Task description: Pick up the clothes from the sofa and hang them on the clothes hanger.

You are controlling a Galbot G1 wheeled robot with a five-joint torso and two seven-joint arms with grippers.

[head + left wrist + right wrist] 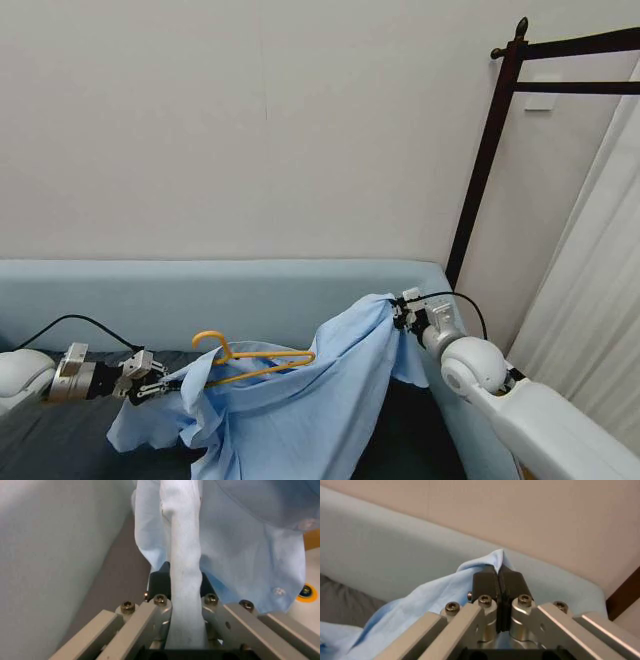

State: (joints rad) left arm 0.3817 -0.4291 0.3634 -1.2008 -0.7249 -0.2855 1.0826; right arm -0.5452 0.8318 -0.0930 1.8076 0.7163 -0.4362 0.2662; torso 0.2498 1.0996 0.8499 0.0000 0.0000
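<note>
The fingers of the left gripper [184, 580] are closed on a rolled fold of the blue shirt [300, 410], low at the left of the head view. The right gripper [498, 580], right of centre, has its fingers pressed together on one corner of the same shirt. Between them the shirt hangs stretched, with a yellow hanger [255, 358] partly wrapped in the cloth, its hook free.

Neither gripper holds the hanger, so I think it may slide out if one side rises faster. The right pinch is small and could slip under a pull.

The sofa [200, 290] is pale blue with a dark seat. Behind is a plain wall [250, 120], a dark wooden rack [485, 160] at upper right, and a white curtain [600, 290]
</note>
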